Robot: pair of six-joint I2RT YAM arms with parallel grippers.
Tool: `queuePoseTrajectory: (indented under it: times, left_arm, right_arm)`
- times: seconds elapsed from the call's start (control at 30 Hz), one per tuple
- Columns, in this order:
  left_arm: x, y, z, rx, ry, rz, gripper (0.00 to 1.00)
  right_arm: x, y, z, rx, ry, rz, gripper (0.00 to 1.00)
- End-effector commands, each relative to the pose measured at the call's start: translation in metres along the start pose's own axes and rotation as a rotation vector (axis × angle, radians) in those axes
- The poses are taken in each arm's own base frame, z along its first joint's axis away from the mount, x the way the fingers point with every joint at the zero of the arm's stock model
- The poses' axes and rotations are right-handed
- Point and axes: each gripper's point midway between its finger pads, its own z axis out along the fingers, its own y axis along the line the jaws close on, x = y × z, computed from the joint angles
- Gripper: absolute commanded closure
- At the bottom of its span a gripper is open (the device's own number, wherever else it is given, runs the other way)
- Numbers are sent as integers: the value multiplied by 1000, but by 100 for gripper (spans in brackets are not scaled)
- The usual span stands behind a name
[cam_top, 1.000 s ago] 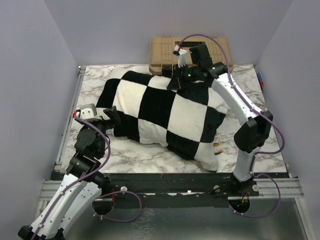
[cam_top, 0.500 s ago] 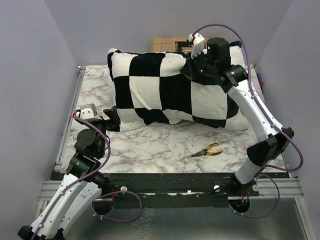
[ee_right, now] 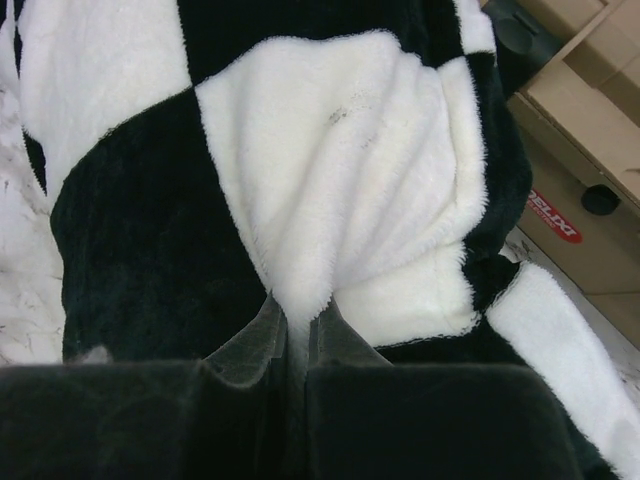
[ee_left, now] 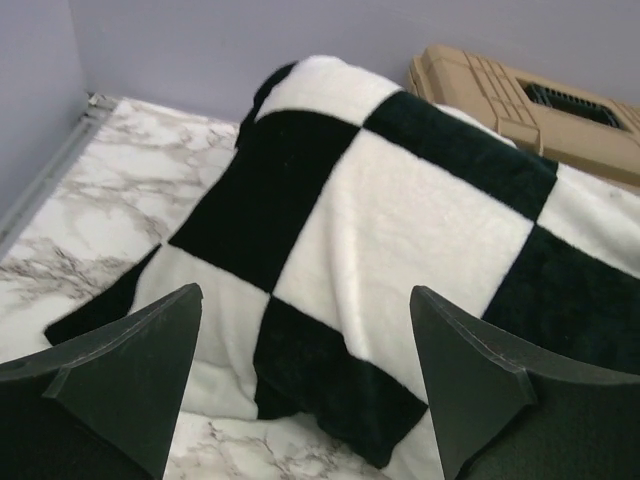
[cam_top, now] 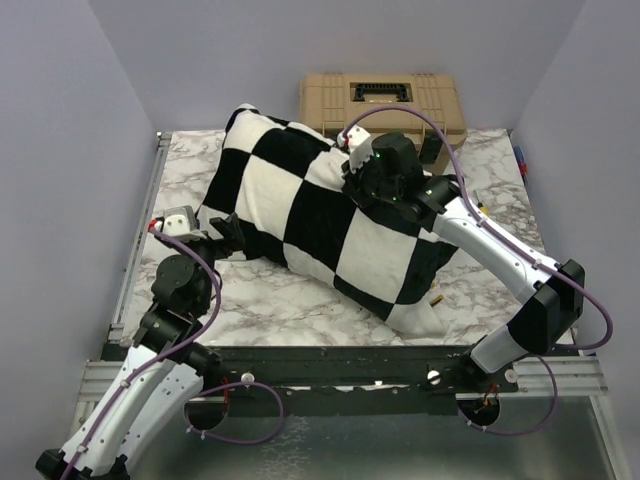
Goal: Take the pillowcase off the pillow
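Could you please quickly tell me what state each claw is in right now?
Left claw: open, holding nothing.
Right claw: closed, pinching a fold of the pillowcase.

Lilac walls point(cam_top: 80, 100) enclose a marble-patterned table point(cam_top: 260, 300) — tan toolbox point(cam_top: 330, 100) at back, perhaps on it.

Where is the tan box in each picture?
Top external: the tan box is at the top middle, behind the pillowcase.
Left wrist: the tan box is in the top right corner.
Right wrist: the tan box is along the right edge.
Shared landmark: the checkered pillowcase fills the middle of all three.
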Motion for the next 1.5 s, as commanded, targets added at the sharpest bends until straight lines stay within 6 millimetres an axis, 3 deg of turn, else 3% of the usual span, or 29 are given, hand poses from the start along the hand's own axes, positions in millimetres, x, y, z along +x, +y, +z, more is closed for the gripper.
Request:
queuePoseTrajectory:
  times: [0.0,0.3,0.57,0.77,1.0,1.27,1.37,1.47]
  left_arm:
    - [27,-29,-1,100,161,-113,15]
    - [110,-89,-13,270,567,-357,18]
    - [157,-130,-26,414,723,-490,23]
    - [177,-156,-18,421,660,-530,25]
    - [178,-175,14,325,493,-555,24]
    - [175,-209,59,270,366,-595,24]
    - [171,-217,76,266,321,-525,23]
    - [188,-213,81,241,334,-468,23]
  right_arm:
    - [-48,-14,-22,77,-170,7,100]
    - [-73,-13,-35,55,-221,-3,99]
    - [-107,-4,-51,-4,-304,10,99]
    - [-129,20,-74,-140,-378,13,99]
    - [-142,65,-112,-359,-437,-13,98]
    - [-126,105,-141,-562,-439,-16,96]
    - [-102,109,-136,-568,-402,19,96]
    - [-64,113,-120,-561,-324,87,96]
